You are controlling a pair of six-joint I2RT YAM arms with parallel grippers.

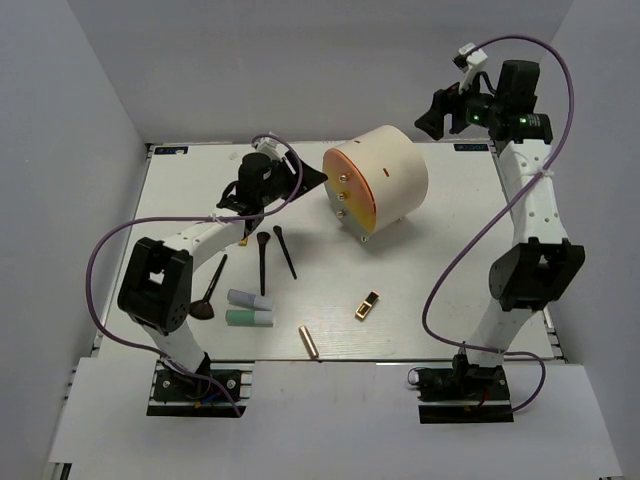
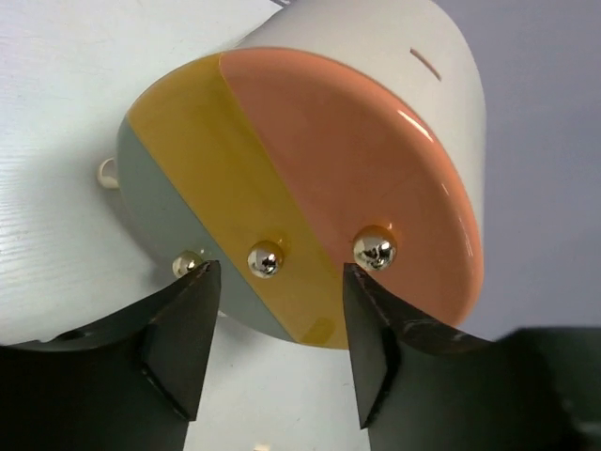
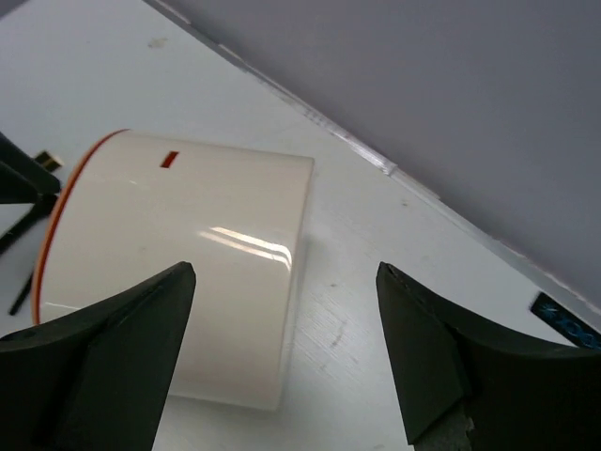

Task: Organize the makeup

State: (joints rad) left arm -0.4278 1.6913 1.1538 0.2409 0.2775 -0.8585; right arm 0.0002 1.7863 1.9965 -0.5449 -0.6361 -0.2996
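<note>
The copper-pink lipstick tube [image 1: 308,342] lies nearest the arm bases on the bench [image 1: 450,280]. The gold-black case [image 1: 368,305] is just beyond it. The mint tube [image 1: 250,318] and lavender tube [image 1: 250,299] lie side by side to the left. Black-handled brushes [image 1: 262,260] lie farther back. The left arm stretches low and forward. Its end effector [image 2: 278,272] has its fingers apart, facing the drum's [image 1: 385,175] orange face. The right arm stands tall, its end effector [image 3: 286,272] spread wide above the drum.
</note>
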